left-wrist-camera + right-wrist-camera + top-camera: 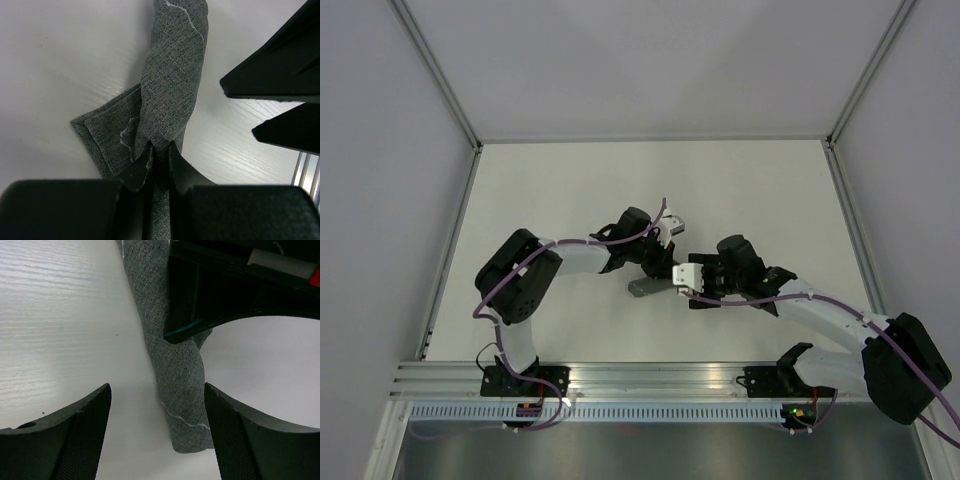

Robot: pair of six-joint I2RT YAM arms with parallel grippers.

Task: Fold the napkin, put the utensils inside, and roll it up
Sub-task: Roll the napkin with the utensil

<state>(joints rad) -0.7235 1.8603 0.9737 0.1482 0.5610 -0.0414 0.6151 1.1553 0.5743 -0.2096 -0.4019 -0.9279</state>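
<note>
Pinching the napkin (pixel 172 75) partway along its length between nearly closed jaws, the left gripper (pixel 160 150) grips a dark grey roll of cloth near the middle of the white table (pixel 60 315). The roll runs on both sides of that gripper's fingers, loosely twisted rather than tight, and a flat folded flap spreads out beside the clamped part. The right gripper (pixel 157 392) hangs wide open and empty over the roll's far end. The cloth lies between its two fingers, nearer one than the other. No utensils show, and whether any sit inside cannot be told. To roll well, the right gripper would likely need to close squarely on the loose end while the left holds the cloth taut, so the twist does not unwind and the flap gets tucked in.
</note>
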